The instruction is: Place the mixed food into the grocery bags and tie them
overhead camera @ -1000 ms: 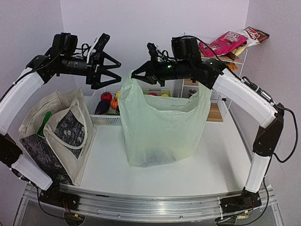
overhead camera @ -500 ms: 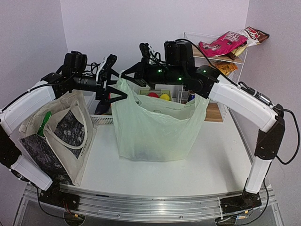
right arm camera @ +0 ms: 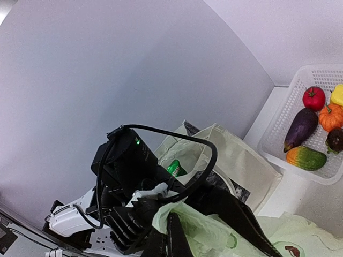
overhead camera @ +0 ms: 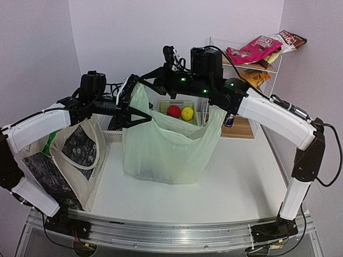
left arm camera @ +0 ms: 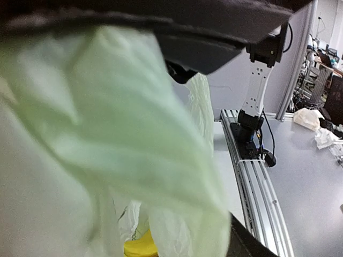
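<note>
The pale-green plastic bag (overhead camera: 163, 150) stands in the middle of the table. My right gripper (overhead camera: 144, 83) is shut on its left handle and holds it up; the right wrist view shows the pinch (right arm camera: 174, 235) on the plastic (right arm camera: 214, 233). My left gripper (overhead camera: 135, 103) is open, its fingers spread above and below that same handle. The left wrist view shows the plastic (left arm camera: 118, 139) filling the gap of the left gripper (left arm camera: 209, 150), with something yellow (left arm camera: 140, 249) below. The cream canvas tote (overhead camera: 69, 155) stands at the left with a green packet (overhead camera: 51, 140) inside.
A wire rack at the back right holds a pink packet (overhead camera: 257, 48), an orange packet (overhead camera: 252, 77) and a blue can (overhead camera: 229, 122). Behind the bag stand a white basket (right arm camera: 278, 123) with vegetables and a red ball (overhead camera: 173, 111) and a yellow ball (overhead camera: 187, 113).
My right gripper has pulled the bag's handle left and the bag has slid left. My left gripper has come down and right until its open fingers straddle the handle.
</note>
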`<action>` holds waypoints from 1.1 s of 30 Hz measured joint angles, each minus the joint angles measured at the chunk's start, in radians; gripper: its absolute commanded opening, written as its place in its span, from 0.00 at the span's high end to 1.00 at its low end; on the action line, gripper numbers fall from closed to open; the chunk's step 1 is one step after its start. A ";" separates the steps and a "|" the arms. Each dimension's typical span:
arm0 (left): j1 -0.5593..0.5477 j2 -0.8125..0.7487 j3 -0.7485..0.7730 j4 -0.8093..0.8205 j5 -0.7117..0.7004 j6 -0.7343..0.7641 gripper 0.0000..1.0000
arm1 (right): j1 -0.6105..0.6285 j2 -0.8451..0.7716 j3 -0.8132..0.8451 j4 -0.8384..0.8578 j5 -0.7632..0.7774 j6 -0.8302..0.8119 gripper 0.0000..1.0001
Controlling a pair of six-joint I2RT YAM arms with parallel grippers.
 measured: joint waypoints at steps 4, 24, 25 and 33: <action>0.002 0.002 -0.059 0.108 0.037 -0.090 0.67 | 0.000 -0.036 -0.040 -0.001 0.004 -0.018 1.00; 0.054 0.036 -0.144 0.359 0.102 -0.327 1.00 | -0.100 -0.010 0.141 -0.244 -0.124 -0.213 0.13; 0.062 0.036 -0.150 0.359 0.106 -0.327 1.00 | -0.112 -0.001 0.197 -0.315 -0.132 -0.279 0.12; 0.097 0.036 -0.159 0.358 0.113 -0.327 1.00 | -0.172 -0.182 0.166 -0.618 -0.147 -0.772 0.09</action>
